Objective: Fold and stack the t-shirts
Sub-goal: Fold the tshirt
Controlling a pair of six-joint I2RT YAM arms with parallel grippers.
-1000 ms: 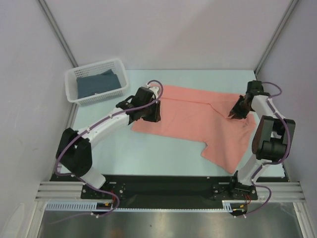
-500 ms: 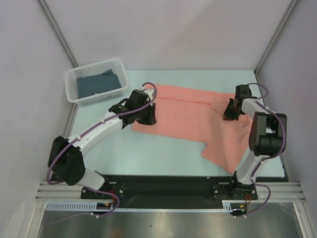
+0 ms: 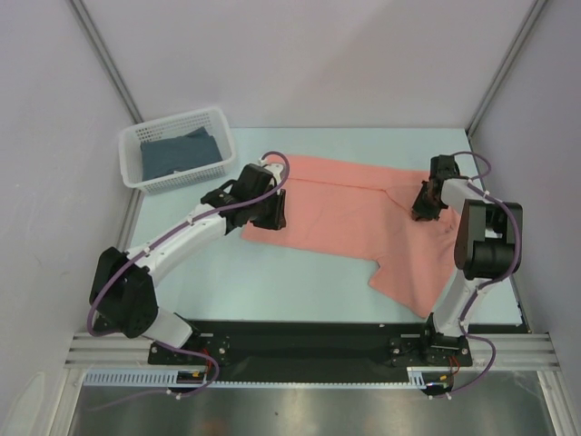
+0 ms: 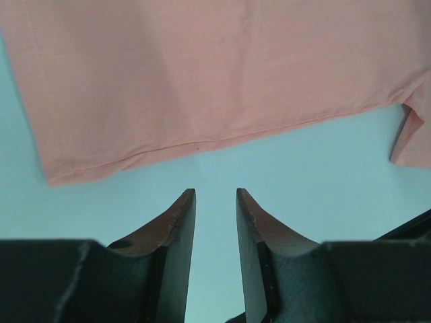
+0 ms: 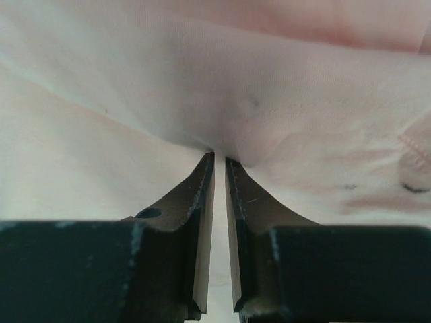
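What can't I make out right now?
Whether the right gripper holds cloth: wrist view, a pink shirt fold hides its tips; top view, too small.
How the blue shirt is folded: top view, basket wall hides it.
Pink shirt's right edge: top view, right arm covers it.

I work on a pale mint-green table (image 3: 272, 282) boxed in by plain matte walls: a grey-white back wall (image 3: 300, 54), a left wall (image 3: 45, 182) and a right wall (image 3: 549, 182). Slim aluminium posts climb the two far corners, left post (image 3: 107, 64) and right post (image 3: 509, 64). Along the near edge lies a black base plate (image 3: 300, 341), then a silver rail (image 3: 109, 348) and a brushed metal sheet (image 3: 300, 413). A white lattice basket (image 3: 182, 178) sits at the table's far left corner. The light is soft and even, the shadows faint.
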